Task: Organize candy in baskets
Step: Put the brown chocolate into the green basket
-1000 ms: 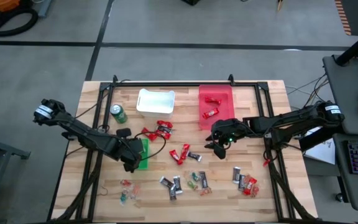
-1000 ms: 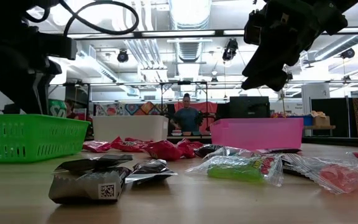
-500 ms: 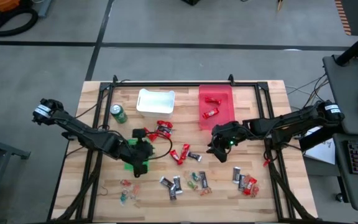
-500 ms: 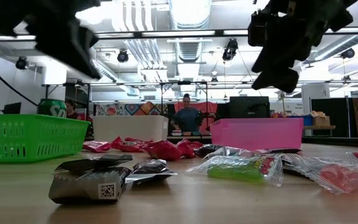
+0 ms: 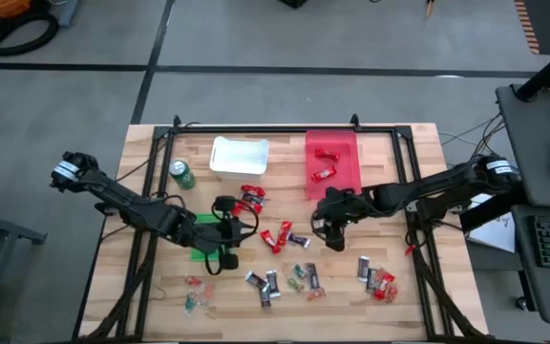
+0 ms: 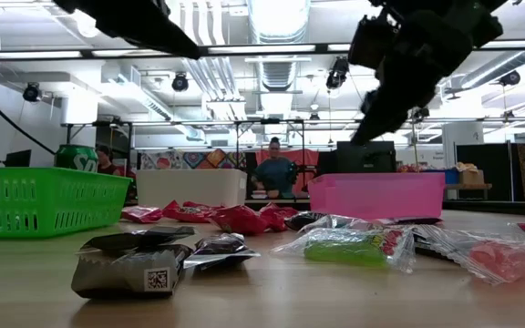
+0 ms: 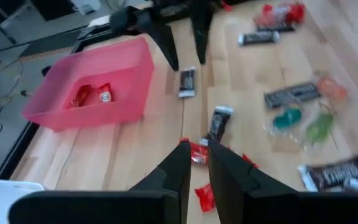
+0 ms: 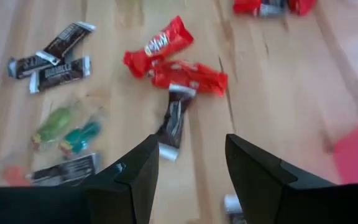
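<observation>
The right gripper (image 5: 333,236) hangs spread above the table (image 5: 418,182), near a dark bar (image 8: 173,122) and two red bars (image 8: 174,62) — nothing between its fingers. The left gripper (image 5: 227,250), fingers nearly together and empty, hovers by the green basket (image 5: 199,239). The red basket (image 5: 332,164) holds two red candies — the white basket (image 5: 239,158) sits beside a can (image 5: 181,174).

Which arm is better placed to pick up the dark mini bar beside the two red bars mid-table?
Likely the right. Its open claw hovers empty just beside the dark mini bar, close to the red bars. The left claw looks nearly shut.
</observation>
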